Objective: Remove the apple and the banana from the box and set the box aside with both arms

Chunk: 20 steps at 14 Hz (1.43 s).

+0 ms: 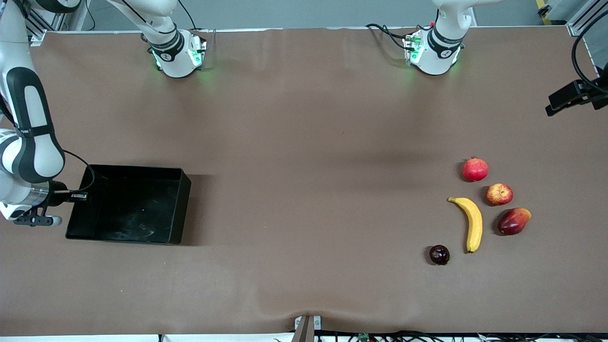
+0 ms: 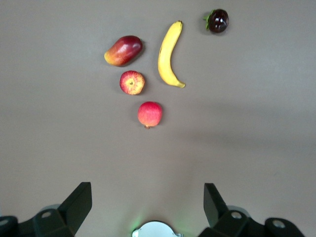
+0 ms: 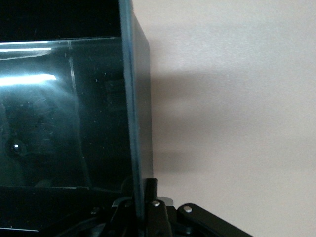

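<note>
The black tray [image 1: 183, 204] sits at the right arm's end of the table. My right gripper [image 1: 78, 194] is shut on the tray's end wall, one finger inside and one outside; the right wrist view shows the gripper [image 3: 140, 190] clamping the thin glossy wall [image 3: 140, 98]. The yellow banana [image 1: 472, 221] and the streaked red apple [image 1: 498, 194] lie at the left arm's end. My left gripper [image 2: 148, 186] is open and empty, high over the table between its base and the fruits. Banana [image 2: 168, 54] and apple [image 2: 132, 82] show in its wrist view.
A red pomegranate [image 1: 475, 169], a red-yellow mango-like fruit [image 1: 514, 221] and a dark plum [image 1: 439, 254] lie round the banana and apple. My black left gripper juts in at the table's edge on the left arm's end.
</note>
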### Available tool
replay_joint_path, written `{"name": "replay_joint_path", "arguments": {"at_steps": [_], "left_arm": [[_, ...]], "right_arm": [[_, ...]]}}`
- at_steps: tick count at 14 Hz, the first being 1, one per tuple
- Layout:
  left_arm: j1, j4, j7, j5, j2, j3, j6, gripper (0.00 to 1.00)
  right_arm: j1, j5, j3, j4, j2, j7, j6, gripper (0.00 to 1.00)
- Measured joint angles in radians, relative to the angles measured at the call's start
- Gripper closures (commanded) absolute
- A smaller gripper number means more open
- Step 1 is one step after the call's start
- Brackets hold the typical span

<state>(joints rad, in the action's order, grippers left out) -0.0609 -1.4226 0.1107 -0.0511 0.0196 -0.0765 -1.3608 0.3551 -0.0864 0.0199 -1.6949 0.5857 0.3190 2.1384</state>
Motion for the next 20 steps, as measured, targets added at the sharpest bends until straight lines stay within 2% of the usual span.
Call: {"name": "replay_joint_path", "arguments": {"at_steps": [1, 2, 3, 10, 13, 16, 20], "left_arm": [[0.013, -0.012, 0.000, 0.000, -0.008, 0.014, 0.001, 0.00], [0.015, -0.024, 0.000, 0.000, -0.017, 0.018, 0.001, 0.00], [0.015, -0.033, 0.000, 0.000, -0.023, 0.018, 0.001, 0.00], [0.018, -0.131, 0.000, 0.000, -0.067, 0.003, -0.116, 0.00], [0.018, -0.189, 0.000, 0.000, -0.092, 0.000, -0.157, 0.00], [0.018, -0.200, 0.000, 0.000, -0.102, 0.000, -0.164, 0.00], [0.017, -0.201, 0.000, 0.000, -0.106, 0.000, -0.166, 0.00]], "right_arm": [[0.006, 0.000, 0.000, 0.000, 0.008, 0.000, 0.005, 0.68], [0.010, 0.000, 0.000, 0.000, 0.014, 0.001, 0.007, 0.31], [0.012, 0.000, 0.000, 0.000, 0.018, 0.001, 0.007, 0.00], [0.009, -0.001, 0.017, 0.033, 0.005, 0.013, 0.005, 0.00], [-0.039, -0.001, 0.030, 0.057, -0.085, 0.025, -0.034, 0.00], [-0.122, -0.001, 0.033, 0.058, -0.192, 0.017, -0.084, 0.00], [-0.216, 0.011, 0.034, 0.055, -0.284, -0.088, -0.170, 0.00]]}}
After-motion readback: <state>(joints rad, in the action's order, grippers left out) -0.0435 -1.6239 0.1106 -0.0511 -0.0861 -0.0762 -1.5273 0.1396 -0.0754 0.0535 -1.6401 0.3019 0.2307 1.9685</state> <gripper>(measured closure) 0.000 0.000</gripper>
